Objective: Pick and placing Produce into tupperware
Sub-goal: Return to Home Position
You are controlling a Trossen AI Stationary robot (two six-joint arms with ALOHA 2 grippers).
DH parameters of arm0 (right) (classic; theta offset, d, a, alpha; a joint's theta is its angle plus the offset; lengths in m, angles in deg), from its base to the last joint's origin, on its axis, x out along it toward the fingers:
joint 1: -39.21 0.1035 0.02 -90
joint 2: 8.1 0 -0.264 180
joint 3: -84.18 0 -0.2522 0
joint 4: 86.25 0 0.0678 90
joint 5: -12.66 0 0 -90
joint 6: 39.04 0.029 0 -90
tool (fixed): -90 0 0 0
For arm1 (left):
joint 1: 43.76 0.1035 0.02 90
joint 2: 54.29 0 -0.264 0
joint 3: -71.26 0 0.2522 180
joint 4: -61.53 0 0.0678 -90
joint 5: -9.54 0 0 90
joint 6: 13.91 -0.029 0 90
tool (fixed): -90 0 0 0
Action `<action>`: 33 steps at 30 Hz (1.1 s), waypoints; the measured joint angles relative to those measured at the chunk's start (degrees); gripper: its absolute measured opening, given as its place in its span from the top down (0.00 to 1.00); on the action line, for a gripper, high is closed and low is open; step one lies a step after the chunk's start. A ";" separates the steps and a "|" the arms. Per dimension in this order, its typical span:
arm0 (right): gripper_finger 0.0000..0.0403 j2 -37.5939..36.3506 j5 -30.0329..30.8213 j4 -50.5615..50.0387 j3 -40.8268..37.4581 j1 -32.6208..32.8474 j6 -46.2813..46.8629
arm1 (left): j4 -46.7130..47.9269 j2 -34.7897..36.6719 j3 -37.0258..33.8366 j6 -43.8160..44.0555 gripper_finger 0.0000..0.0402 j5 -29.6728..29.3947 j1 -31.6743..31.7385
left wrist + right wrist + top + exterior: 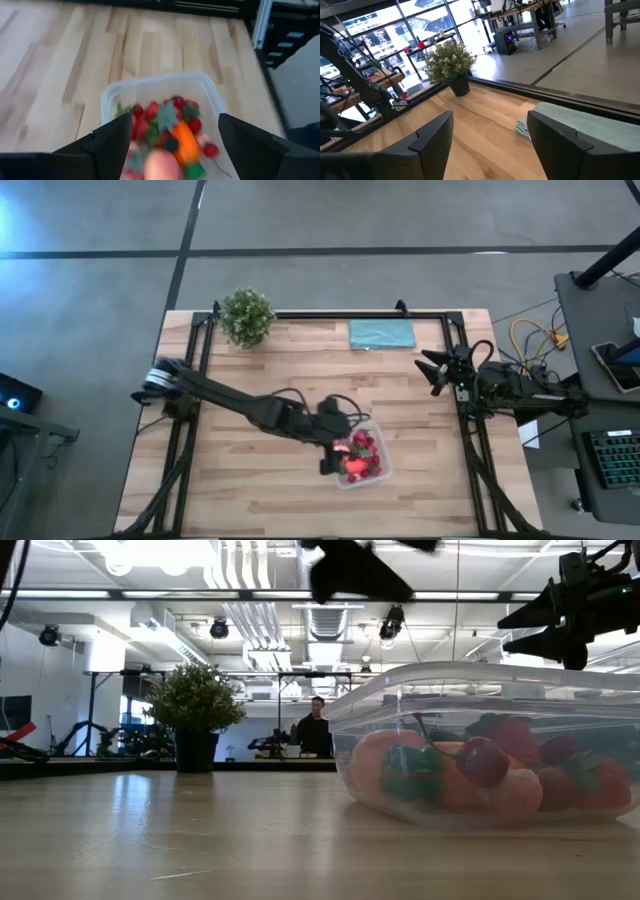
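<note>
The clear tupperware (384, 442) stands on the wooden table, right of centre and toward the near edge. It holds the produce (360, 458): red strawberry pieces (152, 109), an orange carrot (184, 142) and dark bits. A blurred pink-orange ball (161, 167) shows below and between my left fingers, touching neither; whether it lies in the tub or is in the air I cannot tell. My left gripper (175, 120) hangs open above the tub's left side. My right gripper (435, 370) waits open at the table's right edge, holding nothing.
A green potted plant (246, 315) stands at the far left corner and a flat teal cloth (381, 333) lies at the far edge. Black frame rails (455, 350) border the table. A person (315, 725) sits in the room far behind.
</note>
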 joint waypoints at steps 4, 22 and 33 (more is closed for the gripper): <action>0.39 0.00 0.02 0.06 0.00 0.00 0.02 | 6.50 6.45 -1.75 5.48 0.30 0.07 -0.58; 0.38 0.00 -0.01 0.02 0.00 0.00 0.02 | -7.46 32.62 -37.84 24.15 0.30 -8.17 -13.33; 0.38 0.00 0.02 0.04 0.00 0.00 0.01 | -33.36 60.25 -62.10 11.93 0.30 -9.61 -6.34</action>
